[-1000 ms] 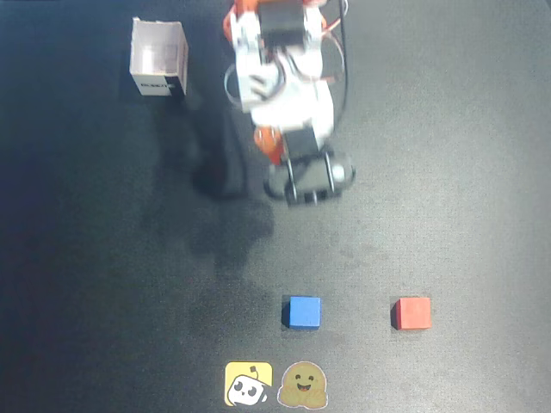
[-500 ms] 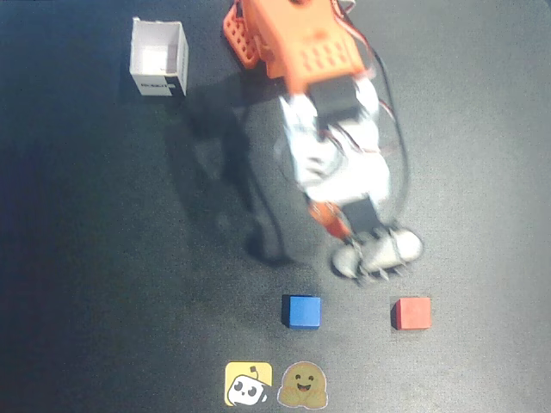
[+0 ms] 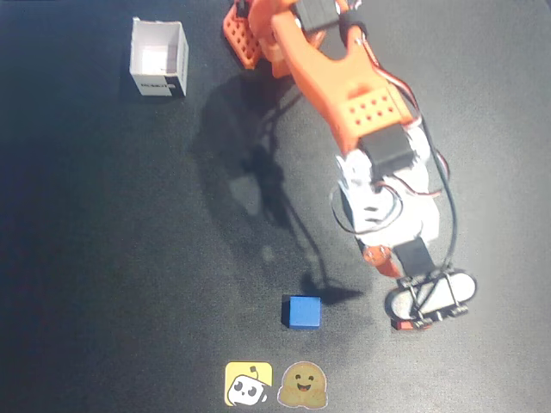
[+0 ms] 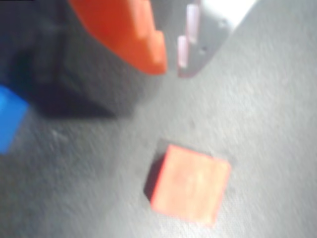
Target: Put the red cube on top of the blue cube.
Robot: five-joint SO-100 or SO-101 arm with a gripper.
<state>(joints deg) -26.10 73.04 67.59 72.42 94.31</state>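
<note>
The step in hand looks like the approach to the pick: nothing is grasped yet. In the wrist view the small bright red matte cube (image 4: 190, 185) sits flat on the dark matte table (image 4: 277, 99), turned slightly askew, at about 6 o'clock from the orange-and-white two-finger gripper (image 4: 172, 62). The jaws hold nothing; only a narrow gap shows between the orange one and the pale one, far less than the cube's width, and they stand apart from the cube.

In the overhead view the red cube (image 3: 401, 325) is almost wholly hidden under the gripper head; only a red sliver shows. The small bright blue matte cube (image 3: 303, 311) rests on the table just beside it, at about 9 o'clock. In the wrist view the blue cube (image 4: 10, 118) is cut off by the left edge.

The next move, as I judge it, calls for spreading the jaws wider than the cube, turning them to square with its skewed faces, then lowering around it.

Room is generous: bare table surrounds both cubes. The white open-topped cardboard box (image 3: 158, 58) stands well apart at 11 o'clock. Two stickers, a yellow square sticker (image 3: 248, 384) and a tan round-faced sticker (image 3: 302, 385), lie flat near the table's 6 o'clock edge, below the blue cube. That edge is the nearest limit.
</note>
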